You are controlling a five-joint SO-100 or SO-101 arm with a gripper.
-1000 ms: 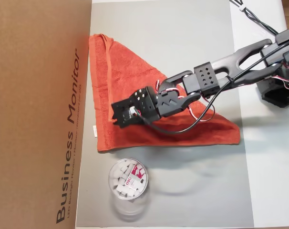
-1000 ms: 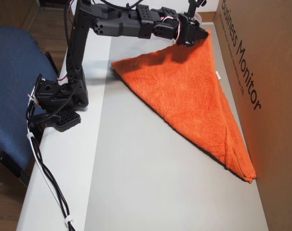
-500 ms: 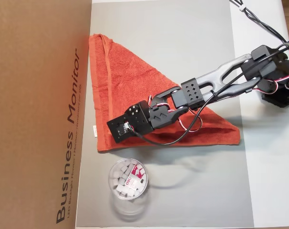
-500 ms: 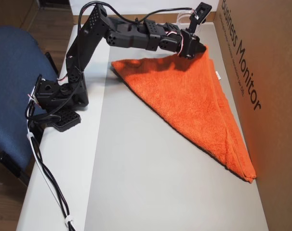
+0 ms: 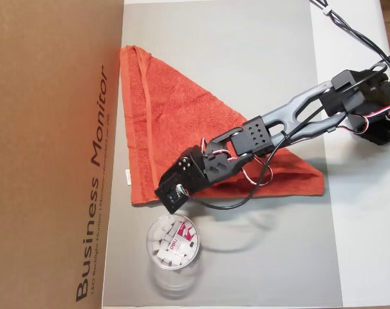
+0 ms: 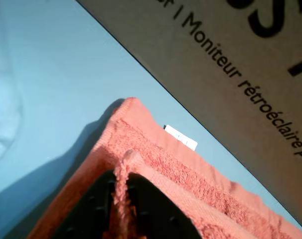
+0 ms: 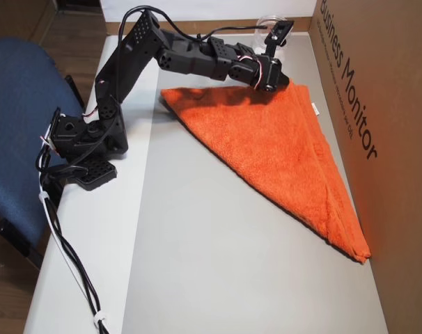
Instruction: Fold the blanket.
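A tall brown cardboard box [image 5: 50, 148] printed "Business Monitor" stands at the left of an overhead view. Against it lies the orange-red terry-cloth blanket [image 5: 172, 132], folded into a triangle on the grey mat [image 5: 246, 58], white tag [image 6: 181, 138] at its hem. The black two-finger gripper [image 6: 122, 199] pinches a blanket corner. A clear round tub [image 5: 173, 243] sits just below; the arm's base [image 5: 375, 116] stands right.

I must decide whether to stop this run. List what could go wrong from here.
The end effector pinches only a thin fold of the towel near its corner, so the cloth might slip out mid-fold.

The clear tub stands close beside that corner; a swing that way may knock it over.

The cardboard box borders the towel's edge and could block the arm.
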